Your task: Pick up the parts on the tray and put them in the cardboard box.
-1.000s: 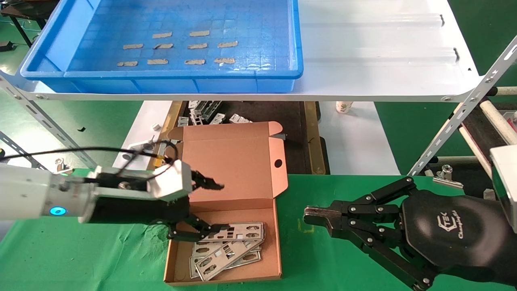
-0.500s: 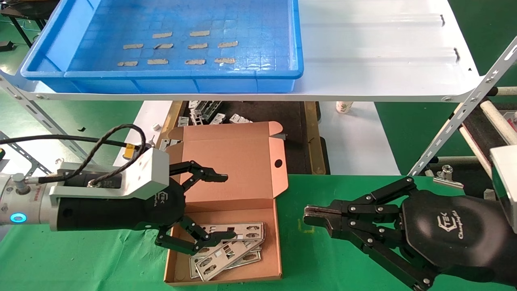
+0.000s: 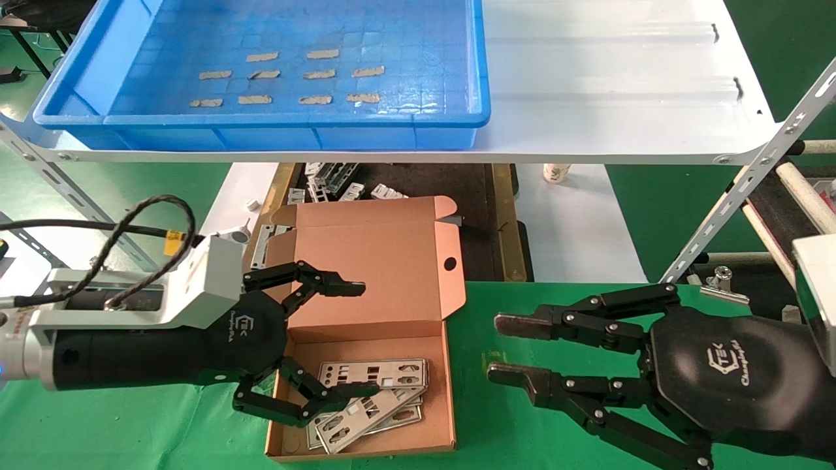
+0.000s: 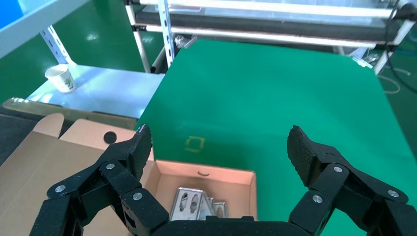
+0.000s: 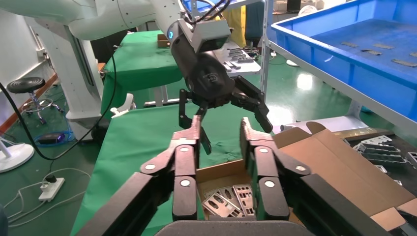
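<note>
The left gripper (image 3: 356, 339) hung with jaws wide and empty over the cardboard box (image 3: 366, 326) holding about three overlapping parts (image 3: 369, 401), the right gripper (image 3: 506, 349) partly open and empty beside it, the tray (image 3: 261, 127) shelved above.

On the black housing of the right gripper (image 3: 499, 349) I could read the letters "TEK" beside a hexagon logo, with a smaller script line under it which I could not read. The left gripper (image 3: 366, 339) carried the same logo, too small to read.
</note>
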`<control>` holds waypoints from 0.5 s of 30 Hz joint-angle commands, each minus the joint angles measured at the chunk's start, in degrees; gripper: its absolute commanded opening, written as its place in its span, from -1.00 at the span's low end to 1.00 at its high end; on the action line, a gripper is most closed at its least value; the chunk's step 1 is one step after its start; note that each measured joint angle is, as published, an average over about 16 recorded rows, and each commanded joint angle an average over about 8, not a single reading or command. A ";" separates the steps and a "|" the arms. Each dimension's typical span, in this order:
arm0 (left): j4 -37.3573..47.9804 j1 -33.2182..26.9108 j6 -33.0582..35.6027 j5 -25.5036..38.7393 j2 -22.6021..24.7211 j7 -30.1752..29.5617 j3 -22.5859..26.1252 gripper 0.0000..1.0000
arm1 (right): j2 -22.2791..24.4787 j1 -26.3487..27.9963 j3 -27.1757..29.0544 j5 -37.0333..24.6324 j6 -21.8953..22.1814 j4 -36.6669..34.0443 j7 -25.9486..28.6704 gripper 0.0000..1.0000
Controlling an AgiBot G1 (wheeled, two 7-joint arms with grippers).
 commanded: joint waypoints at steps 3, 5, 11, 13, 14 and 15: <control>-0.37 1.28 0.96 -1.98 -0.51 -0.05 -1.63 1.00 | 0.00 0.00 0.00 0.00 0.00 0.00 0.00 1.00; -0.55 1.91 1.44 -2.96 -0.76 -0.08 -2.43 1.00 | 0.00 0.00 0.00 0.00 0.00 0.00 0.00 1.00; -1.11 3.82 2.88 -5.92 -1.52 -0.16 -4.86 1.00 | 0.00 0.00 -0.01 0.01 0.00 0.00 0.00 1.00; -1.29 4.47 3.36 -6.92 -1.78 -0.19 -5.68 1.00 | 0.00 0.00 -0.01 0.01 0.00 0.00 0.00 1.00; -1.38 4.78 3.60 -7.40 -1.90 -0.20 -6.08 1.00 | 0.00 0.00 -0.01 0.01 0.00 0.00 -0.01 1.00; -1.48 5.10 3.84 -7.90 -2.03 -0.22 -6.49 1.00 | 0.00 0.00 -0.01 0.01 0.00 0.00 -0.01 1.00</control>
